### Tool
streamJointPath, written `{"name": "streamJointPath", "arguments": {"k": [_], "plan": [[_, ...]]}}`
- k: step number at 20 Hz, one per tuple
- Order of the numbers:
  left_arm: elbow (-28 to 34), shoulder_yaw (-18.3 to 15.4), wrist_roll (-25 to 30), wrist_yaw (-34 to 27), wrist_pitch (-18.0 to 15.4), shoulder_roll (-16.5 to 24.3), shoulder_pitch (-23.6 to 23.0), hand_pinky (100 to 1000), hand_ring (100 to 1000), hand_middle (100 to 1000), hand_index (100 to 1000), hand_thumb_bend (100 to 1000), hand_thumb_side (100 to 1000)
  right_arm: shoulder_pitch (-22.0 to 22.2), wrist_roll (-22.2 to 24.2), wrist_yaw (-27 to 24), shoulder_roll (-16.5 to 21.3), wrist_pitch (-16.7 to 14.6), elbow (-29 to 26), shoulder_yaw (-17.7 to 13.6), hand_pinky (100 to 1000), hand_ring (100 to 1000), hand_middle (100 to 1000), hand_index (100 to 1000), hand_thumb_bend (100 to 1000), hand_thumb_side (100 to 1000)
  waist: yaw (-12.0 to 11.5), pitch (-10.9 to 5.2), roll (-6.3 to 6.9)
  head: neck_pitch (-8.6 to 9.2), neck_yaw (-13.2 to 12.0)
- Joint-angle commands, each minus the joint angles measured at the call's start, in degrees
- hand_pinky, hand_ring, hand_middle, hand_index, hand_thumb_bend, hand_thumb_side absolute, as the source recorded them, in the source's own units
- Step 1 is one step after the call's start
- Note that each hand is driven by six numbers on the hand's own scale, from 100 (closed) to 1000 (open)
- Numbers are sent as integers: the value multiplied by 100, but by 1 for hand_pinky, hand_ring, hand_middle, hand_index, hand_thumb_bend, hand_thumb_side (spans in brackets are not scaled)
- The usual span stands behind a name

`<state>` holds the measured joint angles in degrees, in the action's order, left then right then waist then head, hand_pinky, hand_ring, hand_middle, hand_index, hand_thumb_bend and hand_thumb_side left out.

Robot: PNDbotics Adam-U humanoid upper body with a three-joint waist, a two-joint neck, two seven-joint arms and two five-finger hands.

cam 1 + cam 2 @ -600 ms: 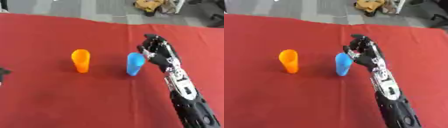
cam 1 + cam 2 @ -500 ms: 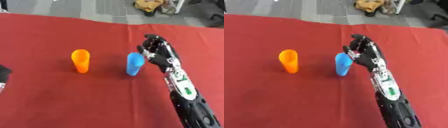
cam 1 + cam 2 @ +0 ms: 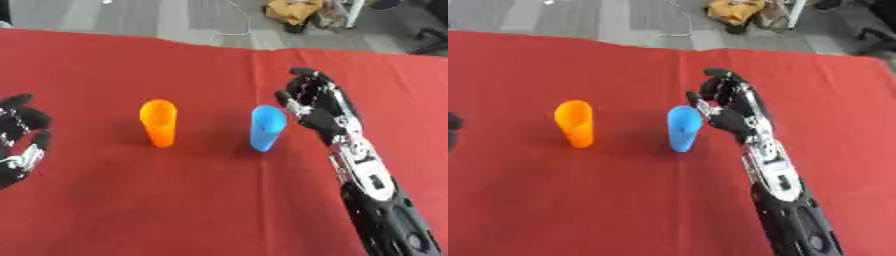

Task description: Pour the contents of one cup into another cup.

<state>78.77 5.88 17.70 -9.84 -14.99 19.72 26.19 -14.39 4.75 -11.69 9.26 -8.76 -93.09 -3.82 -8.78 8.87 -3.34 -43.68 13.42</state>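
My right hand [image 3: 317, 106]: fingers [image 3: 302, 85] relaxed, slightly bent, holding nothing, thumb near rim of tall blue plastic cup [image 3: 266, 128], can't tell if touching. Blue cup upright, mid-bench. Tall orange plastic cup [image 3: 159, 122] upright, well left of blue one, apart. My left hand [image 3: 19, 135] at left edge, fingers loosely curled, empty. Both cups on red cloth-covered bench [image 3: 175, 200].
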Motion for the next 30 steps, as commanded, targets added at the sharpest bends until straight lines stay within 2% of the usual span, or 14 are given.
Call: {"name": "streamJointPath", "arguments": {"k": [1,9,10,14,23,30], "plan": [[-344,125,-81,220,-96,105,297,812,756,646,877,288,100,-87,-29,-87,71,-31,-288,-30,636,573,530,739,443,100,28,-79,9,43,-34],[-1461,429,91,764,-412,-122,1078,823,770,665,891,399,100,-238,-109,-215,100,-51,-689,-33,639,577,534,741,440,100,197,-30,-45,65,-112],[-1550,455,131,803,-466,-146,1153,823,771,667,893,456,102,-270,-107,-230,106,-50,-736,-24,640,578,536,743,439,100,223,-23,-49,70,-121],[-1787,546,291,980,-666,-208,1378,821,770,666,896,542,106,-379,-98,-281,110,-40,-881,2,641,580,538,744,438,100,305,-13,-76,67,-146],[-2233,630,586,1220,-803,-264,1630,815,754,653,899,504,118,-556,-37,-357,75,-21,-987,75,643,582,538,746,436,100,521,8,-197,109,-207],[-2408,651,761,1236,-877,-277,1860,814,749,643,898,495,126,-706,33,-404,56,-26,-1094,143,644,583,539,747,434,100,733,102,-266,176,-278]]}}
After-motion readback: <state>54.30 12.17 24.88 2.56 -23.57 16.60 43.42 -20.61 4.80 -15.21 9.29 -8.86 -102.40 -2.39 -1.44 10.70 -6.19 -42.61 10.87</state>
